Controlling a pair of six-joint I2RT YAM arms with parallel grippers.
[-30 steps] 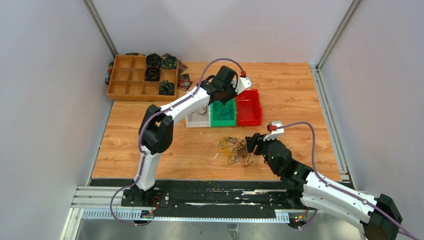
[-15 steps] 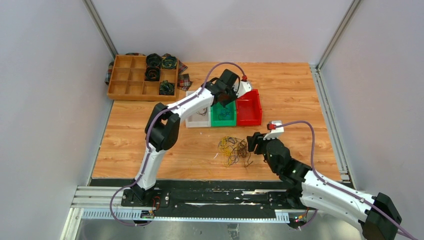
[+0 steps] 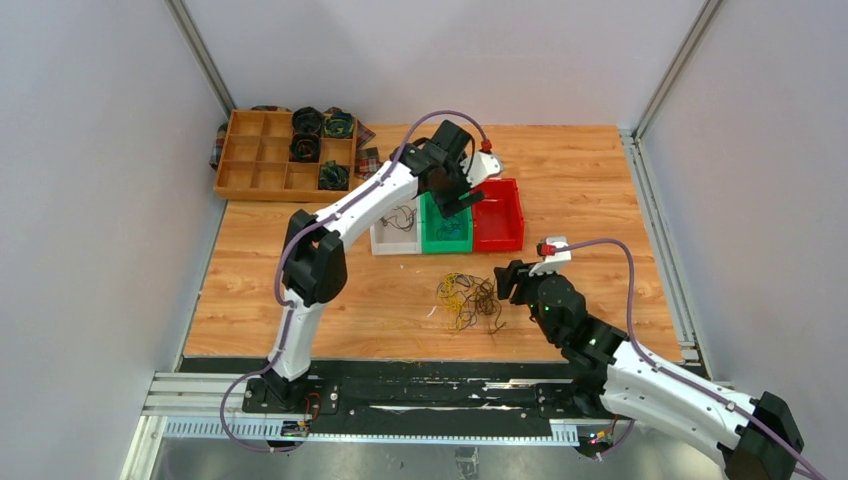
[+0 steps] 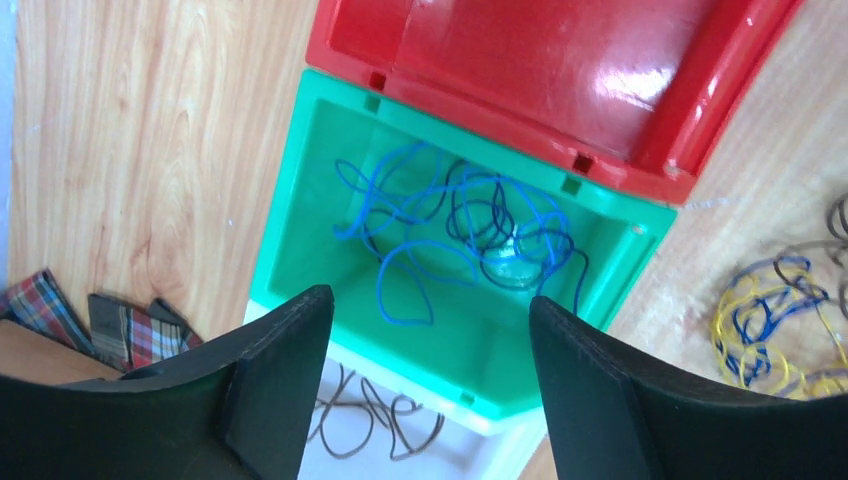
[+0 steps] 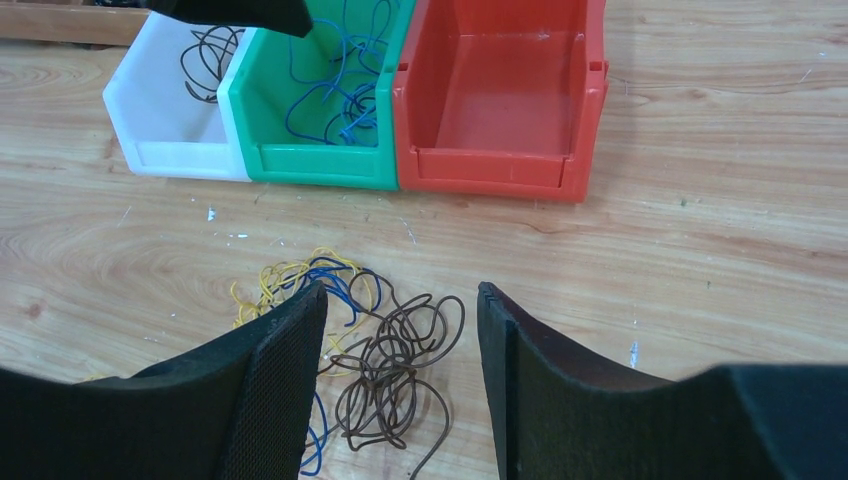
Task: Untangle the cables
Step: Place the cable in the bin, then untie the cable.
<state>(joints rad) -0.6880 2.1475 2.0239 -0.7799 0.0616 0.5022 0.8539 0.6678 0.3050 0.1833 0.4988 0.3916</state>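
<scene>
A tangle of yellow, blue and brown cables (image 3: 467, 300) lies on the wooden table in front of three bins. My right gripper (image 3: 508, 283) hovers just right of it, open, with the brown cables (image 5: 400, 370) showing between its fingers and the yellow cables (image 5: 285, 280) to their left. Over the green bin (image 3: 446, 238) my left gripper (image 3: 455, 203) stands open and empty. Loose blue cables (image 4: 450, 225) lie in that green bin (image 4: 300, 200). A brown cable (image 4: 370, 430) lies in the white bin (image 3: 392, 240).
A red bin (image 3: 497, 215) stands to the right of the green one, with nothing in it. At the back left a wooden compartment tray (image 3: 265, 152) holds dark fabric coils (image 3: 306, 122), with plaid cloth (image 4: 60, 310) beside it. Grey walls enclose the table on three sides.
My left gripper was shut above the green bin and has opened, its wrist shifting slightly left. The right arm has hardly moved.
</scene>
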